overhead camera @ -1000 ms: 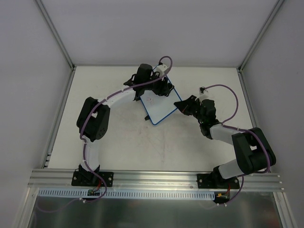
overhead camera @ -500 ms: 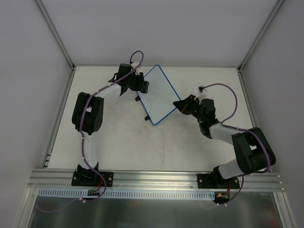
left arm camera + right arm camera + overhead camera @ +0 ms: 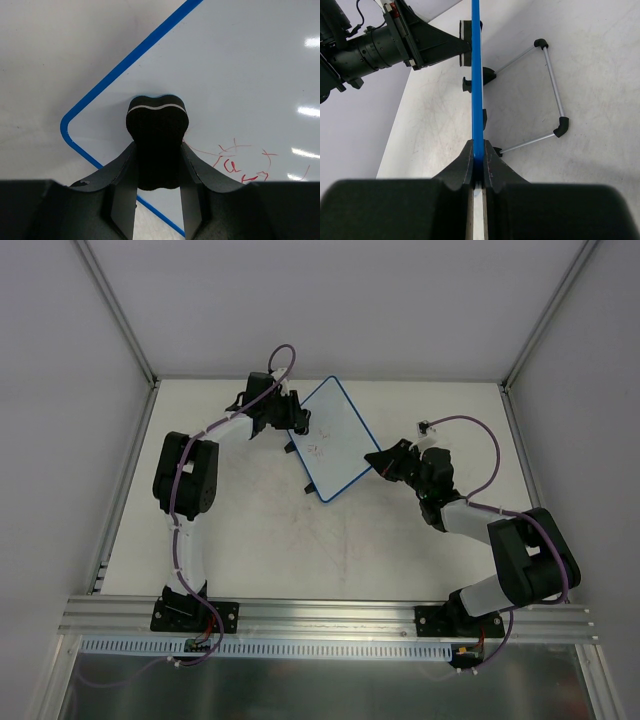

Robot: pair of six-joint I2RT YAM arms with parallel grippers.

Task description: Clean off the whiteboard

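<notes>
Since the earlier frames the left gripper [image 3: 157, 150] has been drawn off the board's face to its left corner. It is clenched on a black, bone-shaped foam eraser [image 3: 157, 117]. The right gripper [image 3: 478, 152] is clamped on the thin blue rim. The whiteboard [image 3: 338, 435], glossy white with rounded corners and faint red scribbles [image 3: 241, 162], is seen at the upper centre of the top view. It is tilted up from the table [image 3: 350, 550], and its long axis runs from upper left to lower right.

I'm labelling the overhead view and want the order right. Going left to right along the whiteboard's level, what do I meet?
Left claw gripping the eraser → whiteboard → right claw clamped on the whiteboard's edge.
</notes>
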